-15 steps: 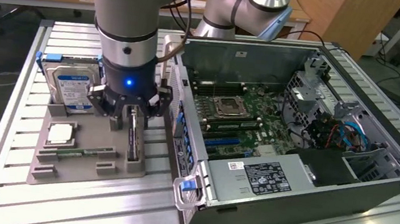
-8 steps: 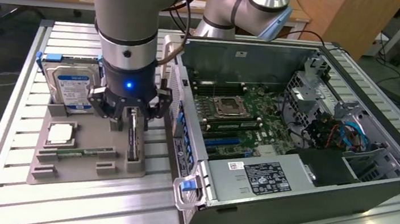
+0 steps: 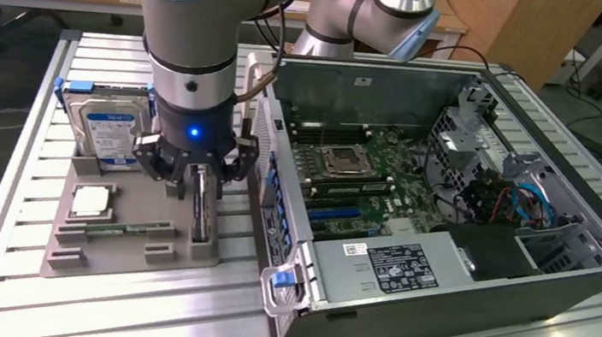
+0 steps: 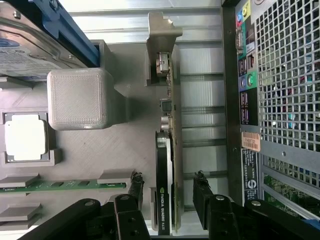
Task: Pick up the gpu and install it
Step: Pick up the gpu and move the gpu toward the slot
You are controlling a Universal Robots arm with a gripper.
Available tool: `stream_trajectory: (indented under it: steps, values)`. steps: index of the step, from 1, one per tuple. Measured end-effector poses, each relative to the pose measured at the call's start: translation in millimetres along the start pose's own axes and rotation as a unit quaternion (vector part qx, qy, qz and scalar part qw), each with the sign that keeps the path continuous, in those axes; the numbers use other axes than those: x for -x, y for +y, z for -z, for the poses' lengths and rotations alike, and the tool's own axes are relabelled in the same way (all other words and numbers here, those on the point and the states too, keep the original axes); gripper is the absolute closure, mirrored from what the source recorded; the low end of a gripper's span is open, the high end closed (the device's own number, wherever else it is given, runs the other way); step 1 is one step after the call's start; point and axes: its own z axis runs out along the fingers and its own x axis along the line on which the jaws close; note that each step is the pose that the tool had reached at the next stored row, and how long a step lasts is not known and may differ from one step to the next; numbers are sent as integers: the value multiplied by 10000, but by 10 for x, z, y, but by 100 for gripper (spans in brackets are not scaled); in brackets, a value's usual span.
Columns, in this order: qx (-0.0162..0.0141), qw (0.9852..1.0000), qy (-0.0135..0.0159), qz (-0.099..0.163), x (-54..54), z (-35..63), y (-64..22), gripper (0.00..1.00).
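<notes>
The gpu (image 3: 202, 212) stands on its long edge in a slot of the grey holder tray (image 3: 111, 262), just beside the open computer case (image 3: 461, 266). In the wrist view the gpu (image 4: 166, 165) is a thin dark card with a metal bracket at its far end. My gripper (image 3: 200, 175) hangs straight over it, open. Its black fingers (image 4: 136, 182) stand one on each side of the card's near end with a small gap on both sides, so my gripper (image 4: 168, 185) straddles the card without touching it.
A silver blue-labelled hard drive (image 3: 111, 124) stands upright at the tray's back. A CPU chip (image 3: 90, 199) and a green memory stick (image 3: 127, 229) lie in the tray. The case's perforated rear panel (image 4: 285, 75) sits close beside the card. The motherboard (image 3: 358, 175) lies exposed inside.
</notes>
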Motion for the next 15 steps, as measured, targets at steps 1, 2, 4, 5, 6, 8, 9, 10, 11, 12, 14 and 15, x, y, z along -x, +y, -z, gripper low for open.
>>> stream_trajectory:
  steps: [1, 2, 4, 5, 6, 8, 9, 10, 11, 12, 14, 15]
  values:
    - [0, 10000, 0, 0, 0, -9, 0, 47]
    - [0, 10000, 0, 0, 0, -17, -1, 47]
    - [-1, 10000, 1, 0, -1, -21, -1, 47]
    - [0, 10000, 0, 0, -1, -22, -1, 47]
    - [0, 10000, 0, 0, 0, -22, -1, 47]
    - [0, 10000, 0, 0, -1, -23, -1, 47]
    - [0, 10000, 0, 0, -1, -25, -1, 47]
    - [2, 10000, -2, 0, 0, -32, -1, 47]
    - [1, 10000, -1, 0, -1, -39, -2, 47]
    - [0, 10000, 0, 0, -1, -47, -2, 47]
    - [0, 10000, 0, 0, -2, -61, -3, 47]
    - [-1, 10000, 1, 0, -2, -61, -3, 47]
